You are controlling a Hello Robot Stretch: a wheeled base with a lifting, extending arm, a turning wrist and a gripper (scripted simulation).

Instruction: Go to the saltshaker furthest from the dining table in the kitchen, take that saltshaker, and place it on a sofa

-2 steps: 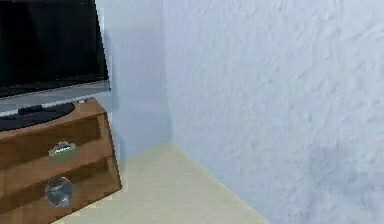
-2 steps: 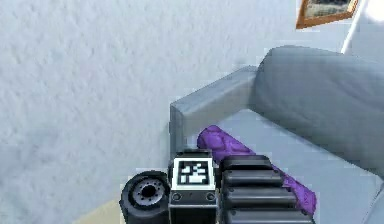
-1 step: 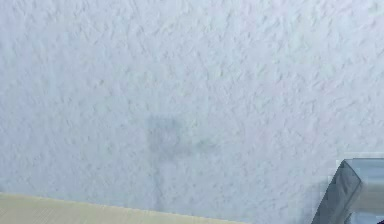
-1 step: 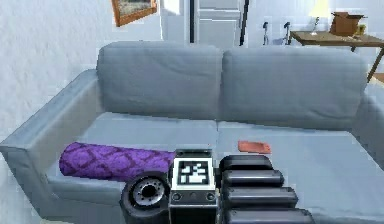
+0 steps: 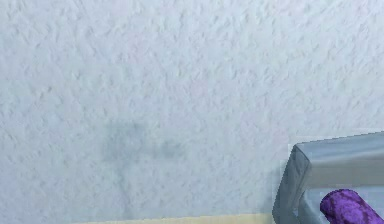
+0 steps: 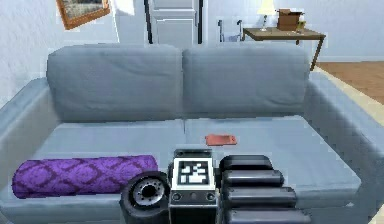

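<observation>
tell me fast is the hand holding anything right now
Hand: cannot tell whether it holds anything; its far end can't be made out against the grey sofa and purple cushion.

Grey sofa (image 6: 190,95), purple bolster (image 6: 85,176), maybe book (image 6: 221,139)

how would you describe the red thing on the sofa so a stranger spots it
Find the grey sofa. On the seat cushion at the arm side view's right, close to the middle seam, lies a small flat red rectangle. The purple bolster on the other cushion is long and round; this is thin.
</observation>
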